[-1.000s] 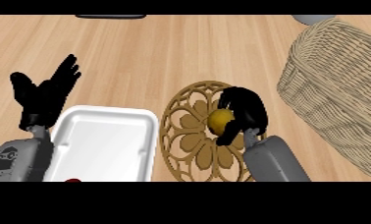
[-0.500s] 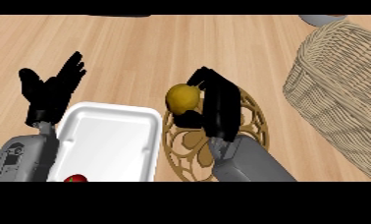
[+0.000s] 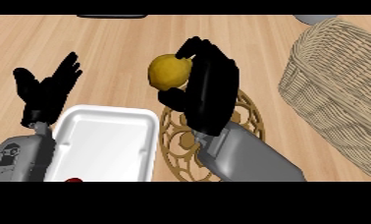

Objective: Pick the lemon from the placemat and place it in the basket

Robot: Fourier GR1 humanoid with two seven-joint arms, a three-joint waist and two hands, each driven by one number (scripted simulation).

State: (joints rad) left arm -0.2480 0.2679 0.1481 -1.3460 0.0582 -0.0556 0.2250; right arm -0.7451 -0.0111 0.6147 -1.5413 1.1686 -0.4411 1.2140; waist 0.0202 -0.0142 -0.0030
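**Lemon lifted clear of the placemat**

Since half a second ago, the right hand [image 3: 210, 93] has come up and away from the round woven placemat [image 3: 250, 120], carrying the lemon [image 3: 169, 71] with it. Its fingers and thumb are curled round the fruit, which now shows against the bare wooden counter [image 3: 109, 36] rather than over the mat's openwork (the forearm hides much of the mat's middle). The wicker basket [image 3: 333, 85] stands well apart to the right of the lemon, at the view's right edge. At the left the left hand [image 3: 45, 90] rests open, fingers up, just above the white tray [image 3: 109, 129], much as before. Something small and red [image 3: 73, 180] peeps in at the tray's lower edge.
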